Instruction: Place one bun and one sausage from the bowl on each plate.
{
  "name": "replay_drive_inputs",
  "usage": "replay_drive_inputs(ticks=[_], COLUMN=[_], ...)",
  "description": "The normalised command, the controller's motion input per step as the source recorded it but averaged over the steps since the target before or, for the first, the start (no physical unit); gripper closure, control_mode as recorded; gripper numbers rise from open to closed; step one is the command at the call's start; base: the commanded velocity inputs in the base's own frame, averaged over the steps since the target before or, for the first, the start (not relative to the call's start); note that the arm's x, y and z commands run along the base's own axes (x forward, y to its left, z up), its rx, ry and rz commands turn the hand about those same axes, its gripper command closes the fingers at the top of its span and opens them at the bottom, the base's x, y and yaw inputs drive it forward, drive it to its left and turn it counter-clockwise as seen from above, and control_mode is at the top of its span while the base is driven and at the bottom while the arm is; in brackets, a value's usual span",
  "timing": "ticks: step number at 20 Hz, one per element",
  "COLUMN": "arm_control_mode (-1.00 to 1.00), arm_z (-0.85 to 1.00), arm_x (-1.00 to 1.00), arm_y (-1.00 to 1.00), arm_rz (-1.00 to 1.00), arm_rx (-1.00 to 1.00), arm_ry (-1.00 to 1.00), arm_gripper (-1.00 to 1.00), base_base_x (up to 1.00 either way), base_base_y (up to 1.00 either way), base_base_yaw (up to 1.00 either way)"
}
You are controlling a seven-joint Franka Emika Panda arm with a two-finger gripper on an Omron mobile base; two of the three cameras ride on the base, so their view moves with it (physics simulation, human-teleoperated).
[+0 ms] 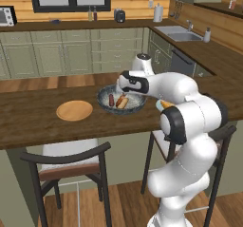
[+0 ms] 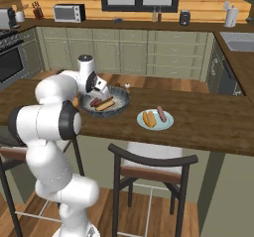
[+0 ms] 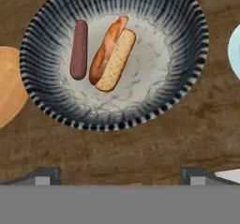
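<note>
Now | step: second serving (blue plate [image 2: 166, 123] looks done) | gripper [image 3: 120, 175] spread, empty, above bowl [image 3: 187, 12] | you next lower onto bun [image 3: 112, 54] for wooden plate [image 1: 74, 110].

The bowl [image 3: 187, 26] is dark grey-blue with a black-and-white striped rim and a pale marbled centre, sitting on a dark brown wood counter [image 3: 140, 153]. Inside it there's a reddish-brown sausage [image 3: 79, 49] and a golden-tan bun [image 3: 111, 54]. Left of the bowl is a tan wood plate [image 1: 74, 110], right of it a pale blue-green plate [image 2: 167, 122].

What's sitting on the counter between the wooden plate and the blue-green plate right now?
The bowl, holding one sausage and one bun. In the hand view it lies between the wooden plate and the blue-green plate.
</note>
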Motion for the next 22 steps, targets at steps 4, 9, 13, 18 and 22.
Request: replay_drive_inputs(ticks=[4, 9, 13, 18, 22], arm_control_mode=[-1.00, -1.00, -1.00, -1.00, -1.00], arm_z=[-0.45, -0.26, -0.26, -0.14, -0.18], arm_x=[0.45, 0.40, 0.36, 0.44, 0.22], arm_y=[0.17, 0.12, 0.00, 0.00, 0.00], arm_rz=[0.00, 0.00, 0.00, 0.00, 0.00], arm_rx=[0.00, 0.00, 0.00, 0.00, 0.00], arm_ry=[0.00, 0.04, 0.01, 0.01, 0.01], arm_gripper=[-1.00, -1.00, -1.00, -1.00, -1.00], base_base_x=[0.00, 0.00, 0.00, 0.00, 0.00], base_base_y=[0.00, 0.00, 0.00, 0.00, 0.00], base_base_yaw=[0.00, 0.00, 0.00, 0.00, 0.00])
